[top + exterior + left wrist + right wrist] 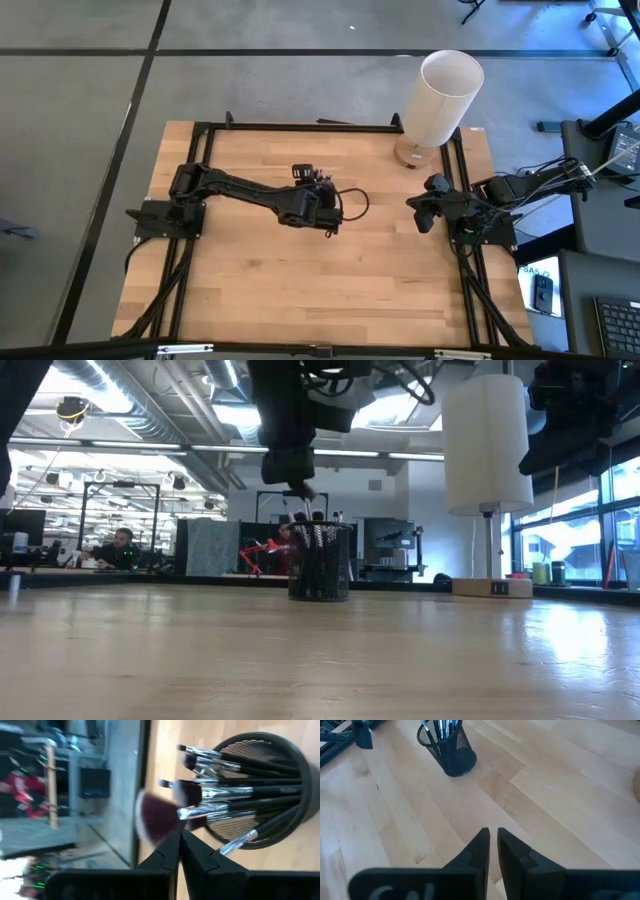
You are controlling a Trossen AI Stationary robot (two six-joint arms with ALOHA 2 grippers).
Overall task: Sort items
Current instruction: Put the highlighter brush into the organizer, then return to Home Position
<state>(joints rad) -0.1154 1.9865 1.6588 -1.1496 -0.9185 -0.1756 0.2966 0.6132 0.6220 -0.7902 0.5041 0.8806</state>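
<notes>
The brushes (235, 780) are standing bunched in the black mesh cup (320, 561), which sits mid-table on the pale wooden table (300, 280). They look light, stiff and slick along their thin glossy handles, with soft heads; the metal ferrule seems the safest place to pinch. The left gripper (179, 837) is hovering just over the cup, its fingers nearly touching and gripping nothing. The right gripper (491, 836), well apart from the cup, is waiting with its fingers narrowly parted.
</notes>
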